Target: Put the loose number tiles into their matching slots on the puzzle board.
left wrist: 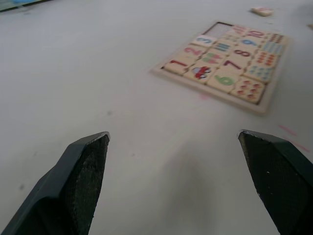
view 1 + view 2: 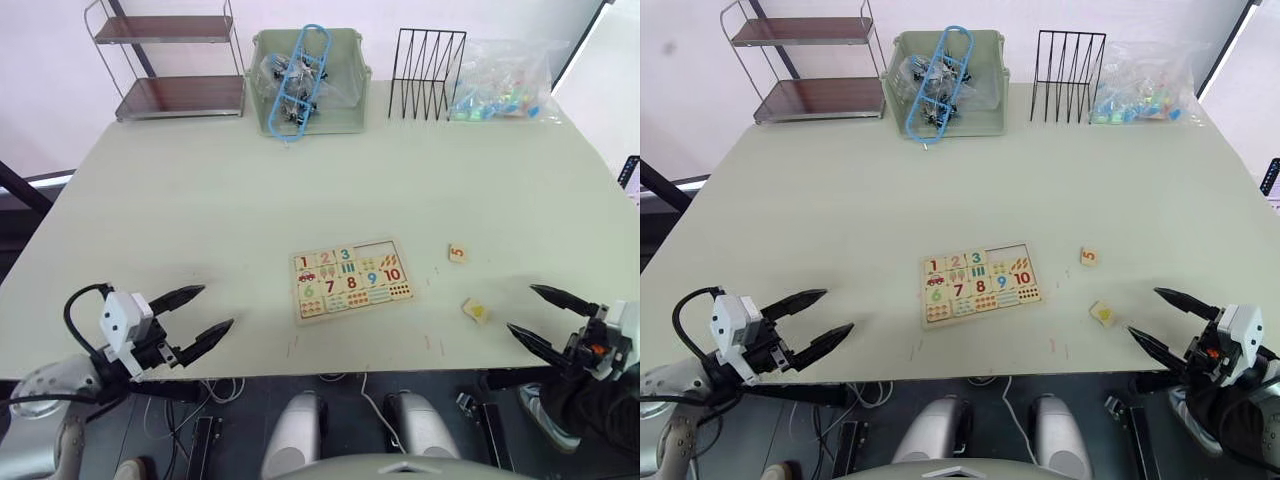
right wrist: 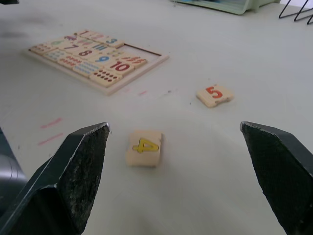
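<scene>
The puzzle board (image 2: 349, 279) lies flat near the table's front middle. Tiles 1, 2 and 3 sit in its top row, and the slots (image 2: 378, 249) at that row's right end are bare wood. Two loose number tiles rest to the right of the board: a red 5 (image 2: 458, 253) and, nearer the front edge, a yellow 4 (image 2: 476, 310). My right gripper (image 2: 545, 313) is open, low over the front right edge, with the 4 tile (image 3: 144, 147) lying just ahead of it. At the front left my left gripper (image 2: 200, 313) hangs open and empty, well left of the board (image 1: 225, 63).
Along the table's back edge stand a two-shelf metal rack (image 2: 170, 62), a green bin (image 2: 308, 82) holding blue hangers, a black wire file rack (image 2: 428, 60) and a clear bag of colourful plastic bits (image 2: 502, 83).
</scene>
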